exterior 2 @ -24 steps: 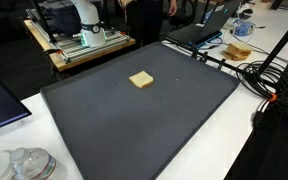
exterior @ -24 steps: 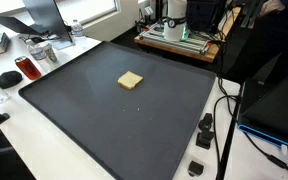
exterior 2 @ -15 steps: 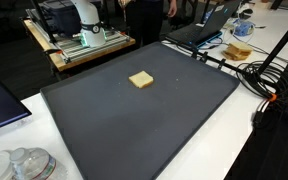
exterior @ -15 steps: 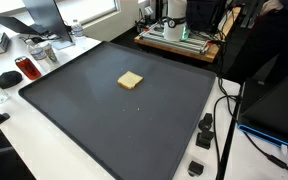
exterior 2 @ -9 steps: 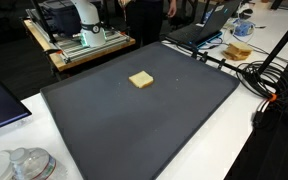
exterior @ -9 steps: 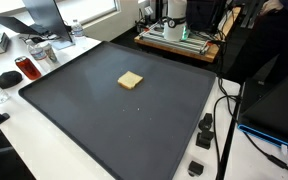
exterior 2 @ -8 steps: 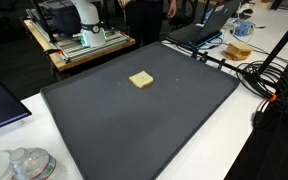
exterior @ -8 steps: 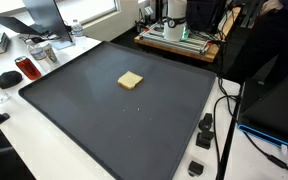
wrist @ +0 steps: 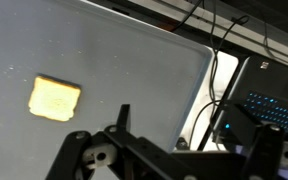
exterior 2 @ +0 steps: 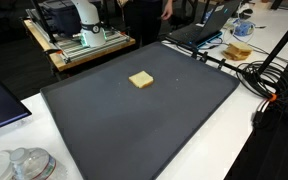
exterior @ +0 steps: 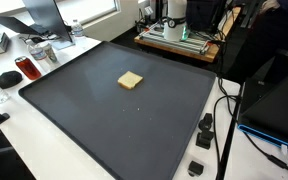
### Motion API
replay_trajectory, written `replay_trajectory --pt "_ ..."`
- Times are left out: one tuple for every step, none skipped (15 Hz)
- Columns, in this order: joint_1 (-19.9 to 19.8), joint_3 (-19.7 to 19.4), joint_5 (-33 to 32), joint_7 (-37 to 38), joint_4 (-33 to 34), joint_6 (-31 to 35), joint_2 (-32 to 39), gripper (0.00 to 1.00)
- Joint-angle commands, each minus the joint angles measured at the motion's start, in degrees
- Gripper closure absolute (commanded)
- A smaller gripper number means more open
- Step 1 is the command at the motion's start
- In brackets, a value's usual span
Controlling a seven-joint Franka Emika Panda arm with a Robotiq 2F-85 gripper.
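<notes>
- Bread slice (wrist: 54,98): a pale yellow square lying flat at the left of the wrist view. It is up and to the left of the gripper (wrist: 179,150), well apart from it and outside its fingers.
- Gripper: seen only in the wrist view, along the lower edge. Its fingers are spread wide with nothing between them.
- In both exterior views the bread slice (exterior: 130,80) (exterior 2: 140,79) lies alone on the far half of the mat (exterior: 114,125), touching nothing else.
- Count: one bread slice on the mat, one gripper, one mat.
- Surface: the mat is dark grey and plain. It covers most of a white table (exterior: 54,150), which shows as a pale border around it.
- Room, in an exterior view:
  - Left of the mat are one black mouse (exterior: 8,77) and one red can (exterior: 25,68) just beside it.
  - Behind the mat is a wooden platform (exterior: 179,42) carrying the white robot base (exterior: 176,12).
  - To the right a black cable (exterior: 224,130) runs along the mat's edge, next to a dark laptop (exterior: 274,115).
- The setting looks like a cluttered lab or office.
</notes>
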Motion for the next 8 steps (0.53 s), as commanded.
replay_trajectory --pt "4.08 0.86 4.53 -7.69 2.0 0.06 2.11 0.0" --pt "4.91 0.99 5.23 -9.46 2.32 -0.17 2.44 0.0" --pt "5.74 0.99 5.98 -11.44 2.54 -0.39 2.68 0.0" --pt "6.31 0.87 6.52 -13.26 2.85 -0.8 2.96 0.0" --pt "6.73 0.66 6.94 -15.03 3.13 -1.25 3.31 0.0" --pt "6.96 0.34 7.27 -16.89 3.4 -1.62 3.73 0.0" --pt "7.08 0.09 7.58 -18.58 3.62 -1.78 4.02 0.0" --pt "6.97 -0.27 7.58 -20.25 3.81 -2.29 4.2 0.0"
